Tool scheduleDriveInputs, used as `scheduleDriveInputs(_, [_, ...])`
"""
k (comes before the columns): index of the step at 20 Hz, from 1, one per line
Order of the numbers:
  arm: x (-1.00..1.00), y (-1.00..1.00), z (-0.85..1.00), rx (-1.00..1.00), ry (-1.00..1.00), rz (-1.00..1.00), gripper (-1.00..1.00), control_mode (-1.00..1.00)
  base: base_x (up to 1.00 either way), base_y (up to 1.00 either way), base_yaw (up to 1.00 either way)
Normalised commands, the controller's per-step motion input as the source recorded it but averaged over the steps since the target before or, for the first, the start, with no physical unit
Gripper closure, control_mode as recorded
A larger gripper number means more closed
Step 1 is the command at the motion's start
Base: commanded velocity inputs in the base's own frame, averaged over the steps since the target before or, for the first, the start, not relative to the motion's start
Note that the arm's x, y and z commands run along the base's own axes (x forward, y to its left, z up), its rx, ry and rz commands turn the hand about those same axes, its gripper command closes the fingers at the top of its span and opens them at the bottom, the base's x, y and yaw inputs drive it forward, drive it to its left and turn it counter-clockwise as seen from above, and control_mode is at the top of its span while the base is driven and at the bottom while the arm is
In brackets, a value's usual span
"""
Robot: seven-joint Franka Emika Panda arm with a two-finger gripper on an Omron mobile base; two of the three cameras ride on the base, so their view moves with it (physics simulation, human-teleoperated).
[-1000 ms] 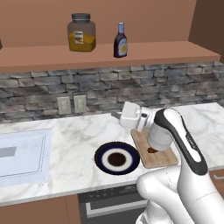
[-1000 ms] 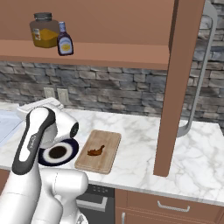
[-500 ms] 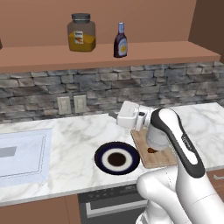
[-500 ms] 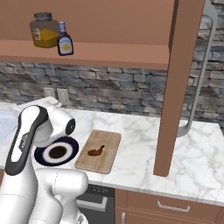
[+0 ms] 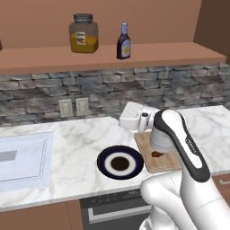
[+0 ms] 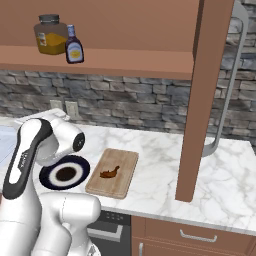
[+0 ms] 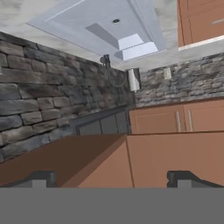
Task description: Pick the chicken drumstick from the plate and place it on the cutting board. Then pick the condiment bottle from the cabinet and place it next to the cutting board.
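The chicken drumstick [image 6: 110, 172] lies on the cutting board [image 6: 121, 162], apart from the gripper; in the left base view the drumstick [image 5: 157, 154] peeks out from under my arm on the board [image 5: 144, 140]. Left of the board sits the dark plate [image 5: 104, 158] [image 6: 80, 164] with nothing on it. My gripper [image 5: 128, 117] [image 7: 111, 180] hovers above the counter behind the plate and board, near the stone wall, open and holding nothing. Up on the cabinet shelf [image 5: 170, 51] stands the condiment bottle [image 5: 124, 42] [image 6: 74, 46].
An orange-filled glass jar [image 5: 83, 33] [image 6: 51, 35] stands left of the bottle on the shelf. A sink [image 5: 22, 155] lies at the counter's left. A wooden upright panel [image 6: 200, 95] and a curved door handle [image 6: 227, 90] rise right of the board.
My arm has shifted slightly and the hand stays raised behind the board. The drumstick rests on the board throughout and the jaws stay open.
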Motion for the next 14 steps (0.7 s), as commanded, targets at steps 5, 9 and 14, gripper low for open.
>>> scheduleDriveInputs(5, [0.0,0.0,0.17,-0.04,0.03,-0.02,-1.0,-1.0,0.0,0.0,0.0])
scheduleDriveInputs(9, [0.0,0.0,0.19,-0.04,0.03,-0.02,-1.0,-1.0,0.0,0.0,0.0])
scheduleDriveInputs(14, [0.0,0.0,0.18,-0.03,0.03,-0.02,-1.0,-1.0,0.0,0.0,0.0])
